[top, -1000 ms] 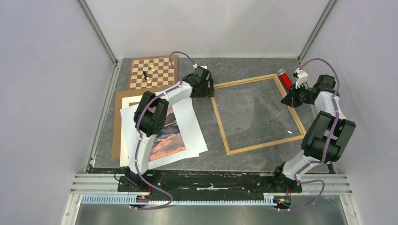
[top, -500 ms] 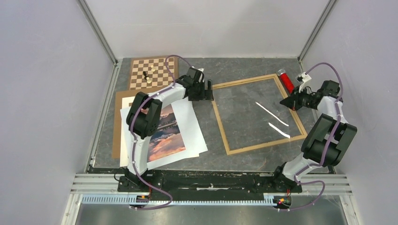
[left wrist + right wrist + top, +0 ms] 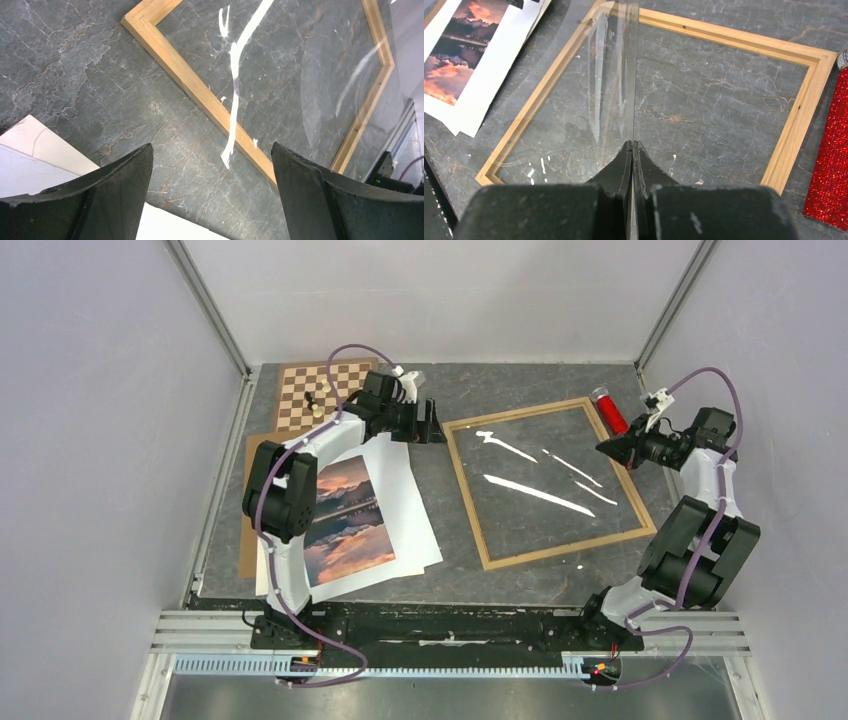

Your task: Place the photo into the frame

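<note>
Top external: frame [image 3: 466, 498] flat on the bench [image 3: 500, 385], a clear pane [image 3: 530, 485] tilted over it and streaked with glare.

Right wrist: right fingers [image 3: 614, 172] pinched closed on the pane's right edge, above the frame's opening. Pane seen edge-on, reaching across the frame's opening. Red glitter tube [image 3: 829, 165] just outside the frame's far right corner.

Left wrist: left fingers [image 3: 100, 200] spread wide, holding nothing, hovering over bare bench just left of the frame's far left corner.

Photo [image 3: 345, 520] left of the frame, face up on white sheets [image 3: 410, 510], apart from the frame. Brown board [image 3: 250, 510] under the sheets. Chessboard [image 3: 330, 390] beyond them, left of the frame's far side.
</note>
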